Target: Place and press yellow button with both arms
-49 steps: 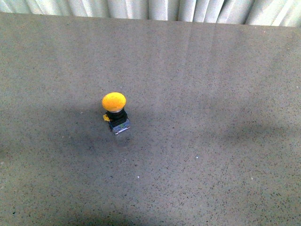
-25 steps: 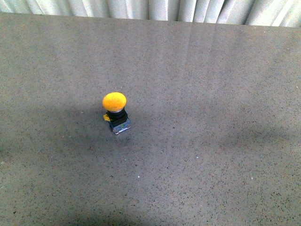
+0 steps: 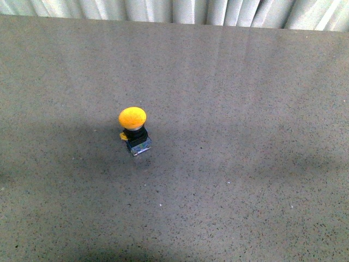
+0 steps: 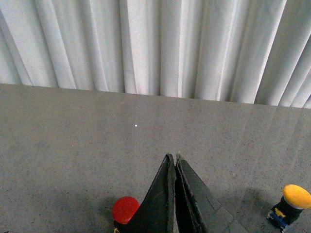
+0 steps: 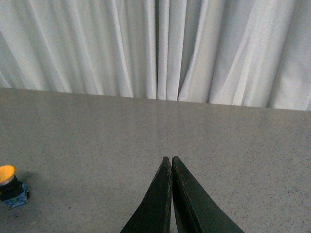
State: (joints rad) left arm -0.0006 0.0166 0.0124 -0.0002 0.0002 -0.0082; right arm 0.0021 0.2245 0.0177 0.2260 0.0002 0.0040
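The yellow button (image 3: 132, 118) stands upright on the grey table (image 3: 245, 109), its domed cap on a black collar above a small silver base. Neither arm shows in the front view. In the left wrist view my left gripper (image 4: 174, 158) is shut with nothing in it, and the yellow button (image 4: 296, 195) stands well off to one side. My right gripper (image 5: 171, 159) is shut and empty too, with the yellow button (image 5: 7, 174) far off at the frame's edge.
A red button (image 4: 125, 209) sits on the table (image 4: 73, 136) close beside my left gripper's fingers, partly hidden by them. White pleated curtains (image 3: 180, 10) hang along the table's far edge.
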